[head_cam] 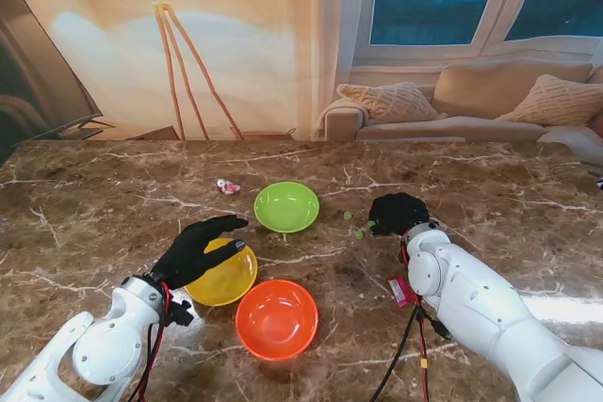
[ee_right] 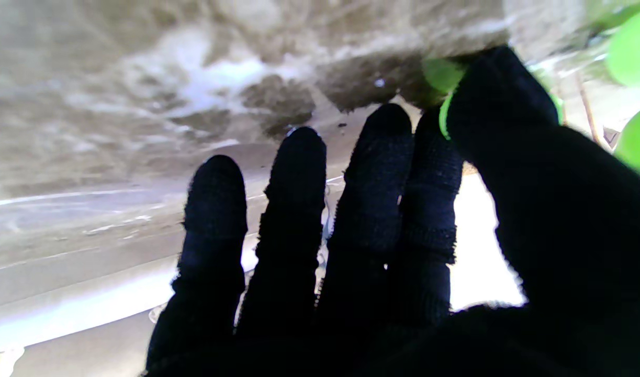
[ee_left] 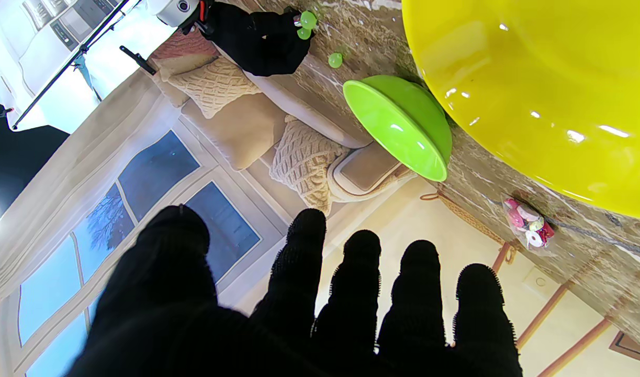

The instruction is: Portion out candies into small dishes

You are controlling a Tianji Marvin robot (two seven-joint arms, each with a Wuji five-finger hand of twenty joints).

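From the stand view I see three small dishes on the brown marble table (head_cam: 490, 176). I use the green dish (head_cam: 286, 206) as my marker. The yellow dish (head_cam: 224, 275) sits nearer to me and to the left of it. The orange dish (head_cam: 276, 318) sits nearer to me again, touching the yellow one. All three look empty.

My left hand (head_cam: 200, 247) hangs over the yellow dish, on the side away from me. Its fingers are spread and it holds nothing. The left wrist view shows the same: five black fingers (ee_left: 304, 272) apart, with air between them.

A small wrapped candy (head_cam: 227, 186), pink and white, lies to the left of the green dish and a bit farther from me. The left wrist view shows it better: a clear bag with pink, white and red bits (ee_left: 529, 224).

My right hand (head_cam: 398, 212) is down on the table to the right of the green dish. From the stand it is just a black lump, with little green candies (head_cam: 361, 229) between it and the dish. The right wrist view shows more: the thumb (ee_right: 500, 99) presses close to the next finger with something green (ee_right: 441, 76) at the tips. I cannot tell if it really grips it.
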